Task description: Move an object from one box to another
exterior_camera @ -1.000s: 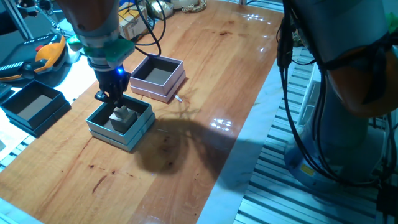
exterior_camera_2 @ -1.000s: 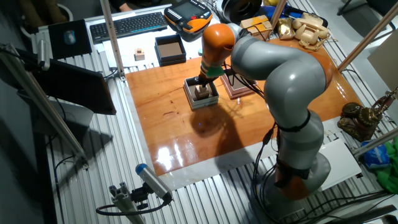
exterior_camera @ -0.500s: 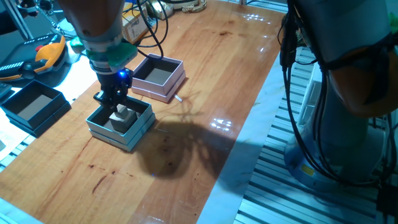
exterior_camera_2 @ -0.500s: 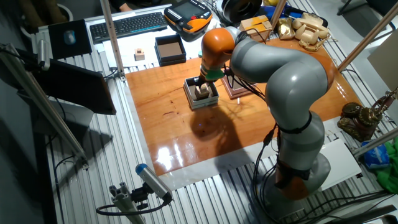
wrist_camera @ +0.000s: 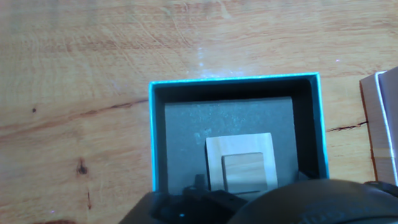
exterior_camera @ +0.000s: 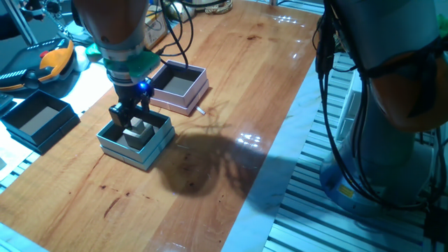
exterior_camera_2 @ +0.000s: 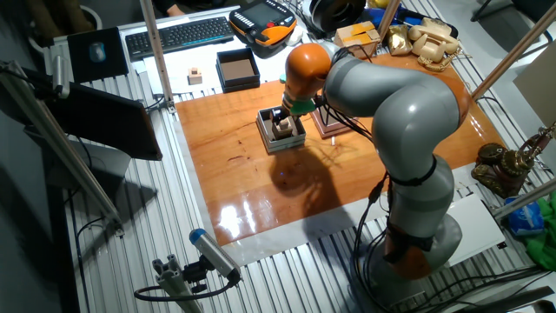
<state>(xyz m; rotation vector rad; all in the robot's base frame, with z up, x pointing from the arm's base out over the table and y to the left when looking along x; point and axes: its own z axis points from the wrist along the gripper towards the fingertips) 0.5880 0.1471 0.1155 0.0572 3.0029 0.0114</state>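
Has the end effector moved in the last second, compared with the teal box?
No. In one fixed view the end effector has stayed almost in place, over the wooden block inside the teal box.

We are counting three shallow square boxes in all: one teal-blue box and one pink-lilac box sitting on the wooden table, and one black box sitting off its edge; we are seeing one stepped wooden block lying in the teal-blue box, and one more small wooden block sitting near the black box in the other fixed view; one arm with one gripper is showing; we are also counting one keyboard and one orange-and-black handheld controller.
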